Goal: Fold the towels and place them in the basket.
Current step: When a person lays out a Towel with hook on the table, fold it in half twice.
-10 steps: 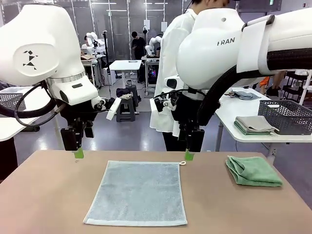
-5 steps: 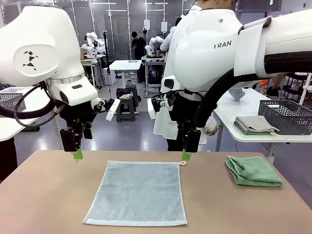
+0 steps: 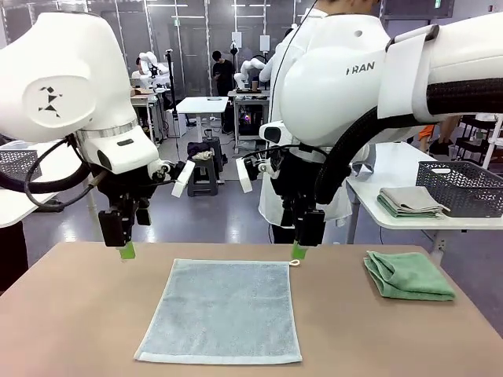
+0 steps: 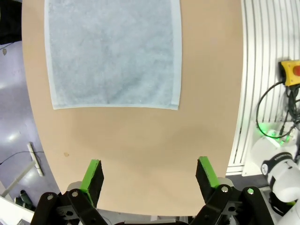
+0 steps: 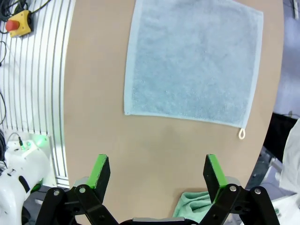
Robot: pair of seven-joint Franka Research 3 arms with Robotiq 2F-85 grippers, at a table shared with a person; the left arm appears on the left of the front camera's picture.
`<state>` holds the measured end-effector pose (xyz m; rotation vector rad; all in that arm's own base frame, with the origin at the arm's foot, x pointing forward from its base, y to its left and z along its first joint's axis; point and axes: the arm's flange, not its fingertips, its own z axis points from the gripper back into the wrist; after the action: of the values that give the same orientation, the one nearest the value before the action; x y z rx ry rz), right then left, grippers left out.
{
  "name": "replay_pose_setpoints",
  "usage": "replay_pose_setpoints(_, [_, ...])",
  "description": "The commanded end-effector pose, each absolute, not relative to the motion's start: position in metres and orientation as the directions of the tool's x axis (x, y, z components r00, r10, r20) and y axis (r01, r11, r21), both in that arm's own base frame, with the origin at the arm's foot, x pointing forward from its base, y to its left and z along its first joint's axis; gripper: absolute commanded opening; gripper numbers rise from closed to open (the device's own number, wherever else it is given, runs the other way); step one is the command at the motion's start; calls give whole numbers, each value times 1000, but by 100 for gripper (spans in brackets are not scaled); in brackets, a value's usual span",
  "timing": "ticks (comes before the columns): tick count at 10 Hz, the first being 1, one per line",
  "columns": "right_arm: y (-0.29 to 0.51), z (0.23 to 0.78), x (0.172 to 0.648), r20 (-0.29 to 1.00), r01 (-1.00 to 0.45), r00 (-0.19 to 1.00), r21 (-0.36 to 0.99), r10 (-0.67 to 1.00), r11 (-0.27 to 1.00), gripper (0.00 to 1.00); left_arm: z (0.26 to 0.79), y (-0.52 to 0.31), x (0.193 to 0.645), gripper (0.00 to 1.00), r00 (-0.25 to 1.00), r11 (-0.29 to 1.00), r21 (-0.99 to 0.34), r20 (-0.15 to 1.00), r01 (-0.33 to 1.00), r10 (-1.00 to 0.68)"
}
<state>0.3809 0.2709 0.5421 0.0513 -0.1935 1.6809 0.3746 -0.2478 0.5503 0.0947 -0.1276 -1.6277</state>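
The pale blue-grey towel (image 3: 222, 310) lay spread flat in the middle of the brown table (image 3: 71, 314), its small hanging loop (image 3: 294, 262) at the far right corner. The mint green towel (image 3: 409, 275) sat loosely folded near the table's right edge. A dark grey mesh basket (image 3: 460, 187) stood on a separate white table to the far right. The left gripper (image 3: 125, 250) hung over bare tabletop, to the left of the flat towel's far left corner. The right gripper (image 3: 299, 251) hung over bare tabletop, to the right of the flat towel. Both had their fingers spread wide and held nothing, as the left wrist view (image 4: 150, 164) and right wrist view (image 5: 156, 161) showed.

The main risk seemed to be an uneven start. The left gripper stood farther from its corner than the right did, so one could pinch before the other and drag the cloth askew. Thin terry lying flat gives little to bite, so the pads might close on the tabletop or on the loop alone, and the towel would then slip free mid-fold. A skewed fold would make a bundle too wide for the basket. The basket also stood well off the work surface, so a loose fold might come undone on the way there.
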Motion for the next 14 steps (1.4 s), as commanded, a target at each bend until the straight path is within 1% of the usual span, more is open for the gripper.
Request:
replay_pose_setpoints(1, [268, 516, 356, 155, -972, -188, -172, 970, -161, 100, 521, -245, 352, 100, -111, -106, 165, 19, 981, -994])
replay_pose_setpoints(2, [271, 501, 345, 141, -967, -195, -193, 971, -166, 100, 506, -241, 344, 100, -120, -114, 164, 26, 980, -992])
replay_pose_setpoints(3, [275, 483, 337, 83, -966, -177, -205, 981, -158, 100, 486, -237, 340, 100, -121, -117, 152, 22, 981, -992])
replay_pose_setpoints(4, [279, 468, 331, 68, -967, -161, -208, 985, -144, 100, 472, -235, 337, 100, -113, -108, 141, 25, 984, -993])
replay_pose_setpoints(6, [282, 438, 328, 30, -982, -78, -174, 997, -72, 100, 443, -234, 334, 100, -99, -94, 130, 30, 987, -995])
replay_pose_setpoints(8, [278, 406, 336, 85, -991, -24, -130, 996, -13, 100, 415, -230, 339, 100, -58, -52, 113, 48, 992, -997])
replay_pose_setpoints(10, [274, 377, 338, 107, -994, 21, -107, 994, 33, 100, 389, -222, 344, 100, -33, -27, 88, 70, 996, -997])
replay_pose_setpoints(11, [274, 361, 338, 90, -994, 40, -98, 995, 49, 100, 374, -220, 344, 100, -28, -20, 81, 86, 996, -996])
replay_pose_setpoints(14, [271, 326, 338, 87, -996, 43, -68, 995, 49, 100, 340, -216, 348, 100, 21, 30, 69, 125, 997, -992])
